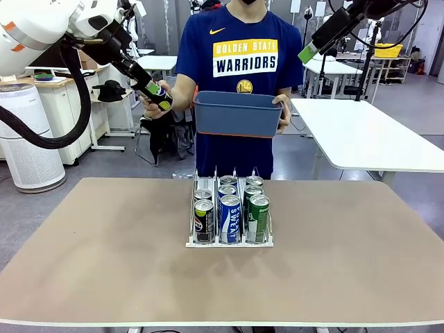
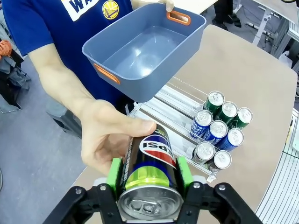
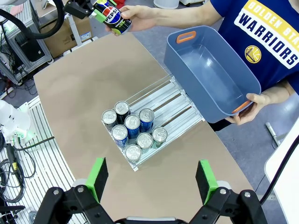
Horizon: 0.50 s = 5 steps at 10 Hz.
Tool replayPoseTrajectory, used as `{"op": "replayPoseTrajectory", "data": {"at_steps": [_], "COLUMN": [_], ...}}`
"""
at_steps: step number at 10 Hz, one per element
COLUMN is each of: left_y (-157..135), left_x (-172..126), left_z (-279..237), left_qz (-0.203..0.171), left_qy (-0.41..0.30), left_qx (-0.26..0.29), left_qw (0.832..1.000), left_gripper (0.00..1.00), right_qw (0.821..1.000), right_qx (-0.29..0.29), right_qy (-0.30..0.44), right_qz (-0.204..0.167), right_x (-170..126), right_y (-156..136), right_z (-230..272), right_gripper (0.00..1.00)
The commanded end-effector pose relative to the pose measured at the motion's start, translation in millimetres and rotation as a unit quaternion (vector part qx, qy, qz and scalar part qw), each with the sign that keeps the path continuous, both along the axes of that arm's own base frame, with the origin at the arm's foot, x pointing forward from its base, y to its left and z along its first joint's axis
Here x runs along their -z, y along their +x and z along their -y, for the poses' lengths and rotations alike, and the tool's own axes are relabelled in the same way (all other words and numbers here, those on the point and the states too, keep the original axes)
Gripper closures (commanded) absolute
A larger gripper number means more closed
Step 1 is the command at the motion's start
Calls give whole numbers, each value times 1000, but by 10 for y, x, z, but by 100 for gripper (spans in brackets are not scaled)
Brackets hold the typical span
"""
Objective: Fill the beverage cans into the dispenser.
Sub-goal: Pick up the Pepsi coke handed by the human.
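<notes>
The left hand (image 2: 150,179) pinches a black Pepsi can (image 2: 152,175) that the person's hand (image 2: 105,135) also holds above the surface's (image 1: 104,263) far edge, the right hand (image 3: 152,179) spread high over the dispenser (image 1: 229,241) holding eight cans, some reading "SWEAT".

Glossy metal cans (image 1: 229,216), matt plastic bin (image 1: 237,114)

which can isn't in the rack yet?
The black Pepsi can, clamped in the left gripper with the person's hand on it. The others stand in the dispenser.
</notes>
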<state>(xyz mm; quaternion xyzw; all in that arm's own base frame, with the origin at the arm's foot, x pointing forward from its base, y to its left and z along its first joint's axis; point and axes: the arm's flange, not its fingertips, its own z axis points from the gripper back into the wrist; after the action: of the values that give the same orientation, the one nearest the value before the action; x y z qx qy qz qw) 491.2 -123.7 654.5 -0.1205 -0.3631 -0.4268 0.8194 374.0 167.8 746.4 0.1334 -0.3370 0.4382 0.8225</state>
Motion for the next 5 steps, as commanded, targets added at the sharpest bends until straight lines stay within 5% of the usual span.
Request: {"op": "replayPoseTrajectory", "data": {"at_steps": [1,5], "left_y": [-37,-13], "left_x": [-36,-2], "left_z": [-37,19], "left_qz": [-10,-4], "left_qy": [16,8], "left_qx": [6,7], "left_qw": [1000,1000], "left_gripper": [100,100], "right_qw": [1000,1000], "right_qx": [-2,-2], "right_qy": [0,0], "right_qz": [-2,-2], "right_x": [8,8], "right_y": [-11,-11], "right_z": [-4,-4], "right_gripper": [0,0]}}
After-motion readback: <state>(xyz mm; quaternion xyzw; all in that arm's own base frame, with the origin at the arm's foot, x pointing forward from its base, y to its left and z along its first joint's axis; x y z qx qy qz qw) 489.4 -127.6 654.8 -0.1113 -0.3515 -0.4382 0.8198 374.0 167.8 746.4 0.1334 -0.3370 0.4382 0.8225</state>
